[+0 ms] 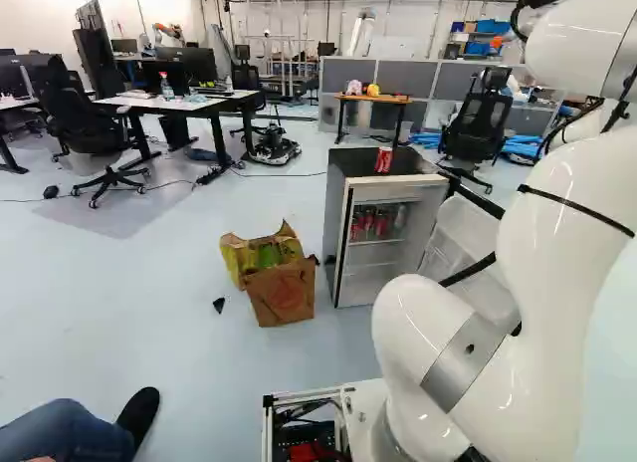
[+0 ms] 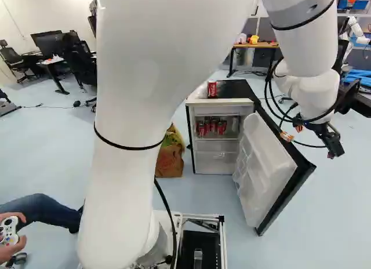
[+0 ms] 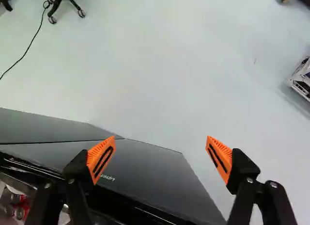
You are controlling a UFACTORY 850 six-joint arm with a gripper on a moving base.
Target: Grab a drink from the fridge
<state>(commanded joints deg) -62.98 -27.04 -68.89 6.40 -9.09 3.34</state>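
Observation:
In the right base view my gripper (image 2: 334, 146) hangs to the right of the fridge's swung-out door (image 2: 264, 164), on its outer side. The small fridge (image 1: 338, 238) stands open, with red cans (image 2: 212, 127) on its upper shelf. One more red can (image 2: 212, 89) stands on the black top. In the wrist view the gripper (image 3: 161, 150) is open, its orange pads wide apart and nothing between them. The door's dark outer face (image 3: 145, 162) lies beyond and beneath the fingers, and cans (image 3: 20, 212) inside the fridge show beside one finger.
Left of the fridge, a yellow bag (image 1: 261, 251) and a brown paper bag (image 1: 283, 293) stand on the floor. A wooden table (image 1: 374, 99) and an office chair (image 1: 478, 118) are behind it. Another robot (image 2: 356, 30) stands at the far right. A person's leg (image 1: 70, 430) extends in from the left of the base.

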